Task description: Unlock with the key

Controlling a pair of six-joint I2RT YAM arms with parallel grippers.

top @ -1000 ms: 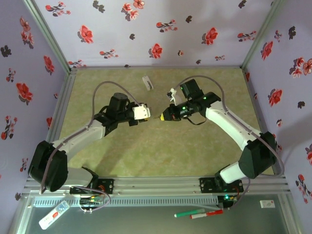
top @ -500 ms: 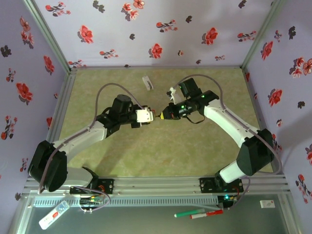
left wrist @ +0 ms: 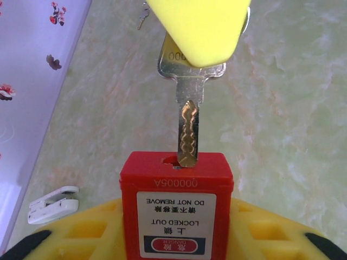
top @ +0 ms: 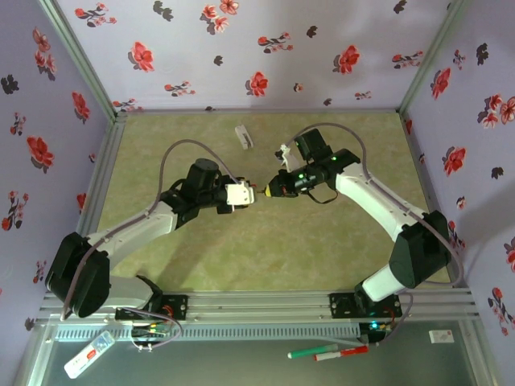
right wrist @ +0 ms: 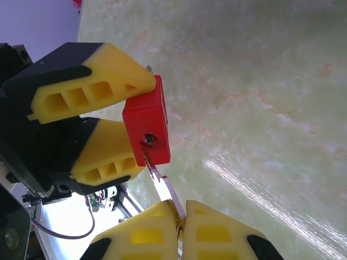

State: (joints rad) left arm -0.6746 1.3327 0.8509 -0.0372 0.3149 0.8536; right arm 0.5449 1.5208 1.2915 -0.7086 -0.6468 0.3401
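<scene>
Over mid-bench my left gripper (top: 242, 195) clamps the boxy red plastic padlock (left wrist: 176, 181); its wrist view reads the label upside down. My right gripper (right wrist: 181, 209) is pinched on the flat metal key (left wrist: 188, 135), and its wrist view shows the serrated tip at the keyhole (right wrist: 147, 140).

Lab test booth: floral-papered walls (top: 241, 48), aluminium frame (top: 257, 305), marbled green tabletop (top: 241, 249).

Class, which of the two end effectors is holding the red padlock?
The left end effector: its yellow fingers clamp the red padlock, while the right end effector pinches the silver key.
</scene>
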